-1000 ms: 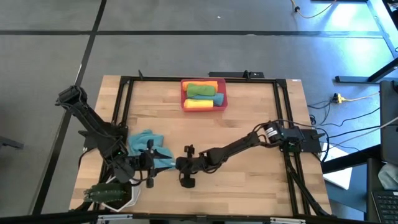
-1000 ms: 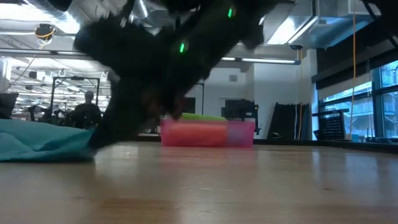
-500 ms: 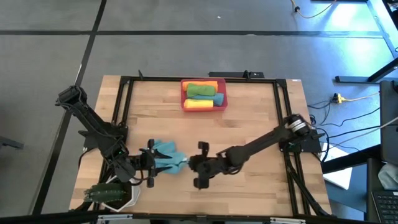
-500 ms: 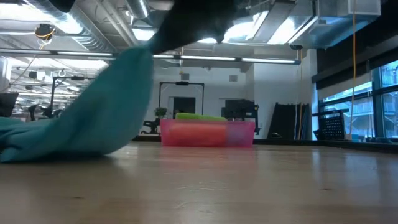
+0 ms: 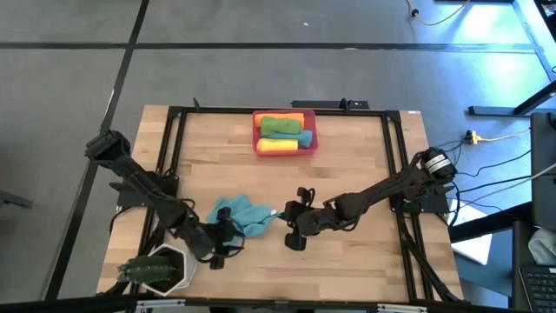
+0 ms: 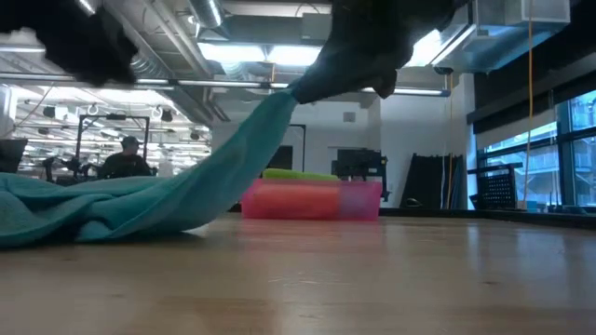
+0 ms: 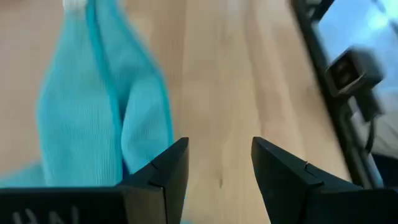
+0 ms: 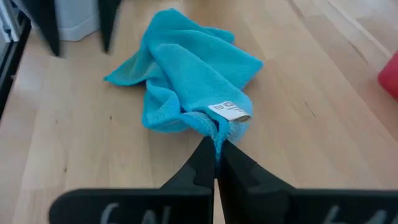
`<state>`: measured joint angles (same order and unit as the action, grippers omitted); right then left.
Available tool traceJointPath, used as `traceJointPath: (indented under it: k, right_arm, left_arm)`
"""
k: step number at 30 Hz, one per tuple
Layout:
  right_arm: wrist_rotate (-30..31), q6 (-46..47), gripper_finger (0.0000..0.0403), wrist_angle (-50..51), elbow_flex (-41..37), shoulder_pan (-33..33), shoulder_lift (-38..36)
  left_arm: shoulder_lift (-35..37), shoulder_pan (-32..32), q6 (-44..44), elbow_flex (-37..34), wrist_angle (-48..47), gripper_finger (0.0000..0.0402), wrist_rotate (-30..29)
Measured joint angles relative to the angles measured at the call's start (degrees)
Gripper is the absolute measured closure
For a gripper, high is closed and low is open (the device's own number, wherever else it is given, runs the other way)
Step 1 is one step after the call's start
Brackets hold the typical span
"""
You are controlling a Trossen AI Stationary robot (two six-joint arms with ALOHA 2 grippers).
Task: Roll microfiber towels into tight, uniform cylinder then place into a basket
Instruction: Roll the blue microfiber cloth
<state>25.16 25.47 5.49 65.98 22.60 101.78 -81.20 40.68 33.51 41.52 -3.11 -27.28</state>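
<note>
Right claw (image 8: 214,163) pinching teal towel (image 8: 186,81) corner, lifted.

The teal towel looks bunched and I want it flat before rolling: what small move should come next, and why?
Probably the left gripper, open and empty beside the crumpled teal towel, should close on its near edge. The right gripper is shut on the labelled corner, lifting it off the table, so a second grip opposite would let the arms stretch the cloth flat.

Towel (image 5: 242,216) on the table (image 5: 347,261) toward the near left, between both grippers. Basket (image 5: 284,134) at the far edge's middle, rolled towels (image 5: 285,130) inside. Plant pot (image 5: 162,271) at the near left corner.
</note>
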Motion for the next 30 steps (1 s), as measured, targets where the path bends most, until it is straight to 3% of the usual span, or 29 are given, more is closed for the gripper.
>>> traceJointPath:
  k: [6, 11, 22, 30]
  right_arm:
    - [-0.8, 0.0, 0.0393, -0.7, 0.1, 0.1, 0.0]
    - [-0.8, 0.8, 0.0392, -0.6, 0.1, 0.0, 0.0]
    - [-0.8, 1.5, 0.0391, -0.6, 0.1, 0.1, 0.0]
    - [-0.9, 1.4, 0.0391, -0.5, 0.1, 0.1, 0.0]
  left_arm:
    - [-2.1, -1.8, 12.6, 0.0, -14.3, 0.0239, 9.3]
    - [-2.5, -1.5, 17.3, 0.9, -26.7, 0.0239, 14.5]
    - [-2.5, -0.8, 16.9, 2.0, -32.5, 0.0239, 12.1]
    - [-2.4, -0.8, 14.1, 8.7, -44.6, 0.0239, 8.6]
